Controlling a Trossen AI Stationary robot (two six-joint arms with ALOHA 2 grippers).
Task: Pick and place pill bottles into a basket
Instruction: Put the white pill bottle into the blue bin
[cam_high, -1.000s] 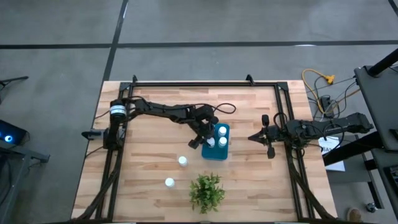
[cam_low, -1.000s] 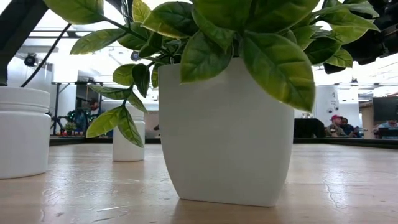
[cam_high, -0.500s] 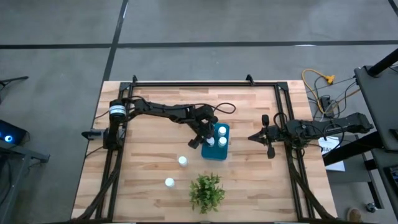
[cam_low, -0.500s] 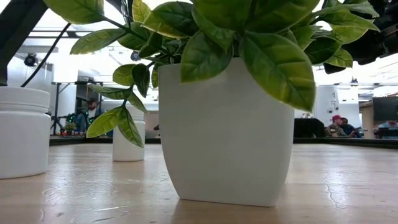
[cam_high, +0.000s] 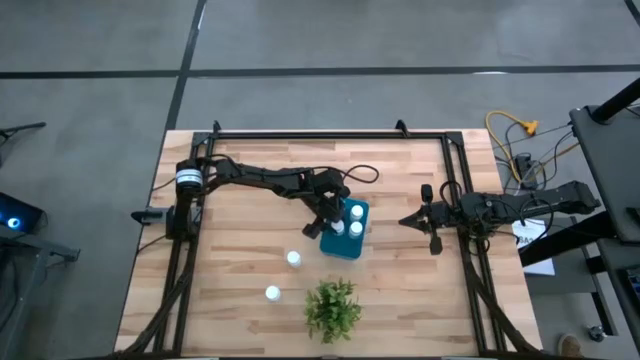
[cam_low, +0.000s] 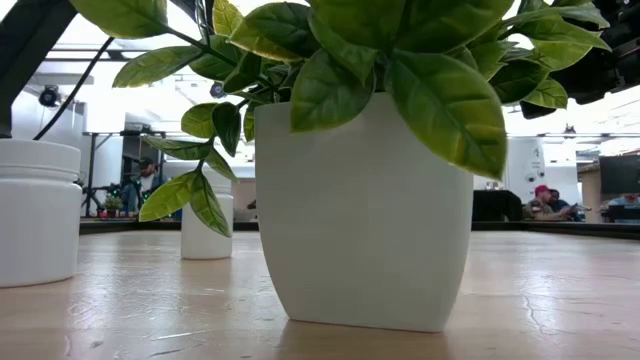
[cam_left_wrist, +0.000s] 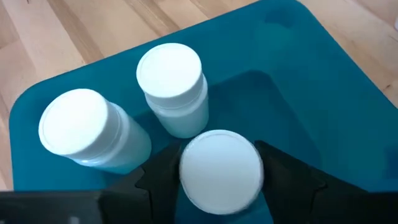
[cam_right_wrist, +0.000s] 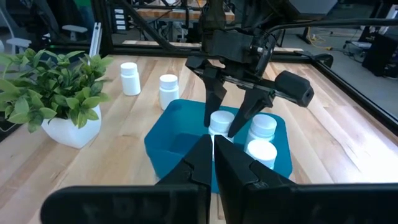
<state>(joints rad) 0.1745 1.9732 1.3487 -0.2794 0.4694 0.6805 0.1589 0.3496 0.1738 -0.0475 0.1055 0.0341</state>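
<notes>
Teal basket (cam_high: 346, 232) at frame centre holds 2 pill bottles (cam_left_wrist: 172, 87) while the left gripper (cam_left_wrist: 219, 177), fingers parting around a 3rd bottle (cam_left_wrist: 220, 169), should next lift clear.

Three pill bottles (cam_left_wrist: 171, 81) (upright) in basket (cam_left_wrist: 323, 93)

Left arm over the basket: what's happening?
The left hand is down in the basket, fingers either side of a bottle it is placing; whether it has let go is unclear. Two more bottles stand inside. Two bottles remain on the table near the plant. The right hand waits shut beside the basket.
</notes>
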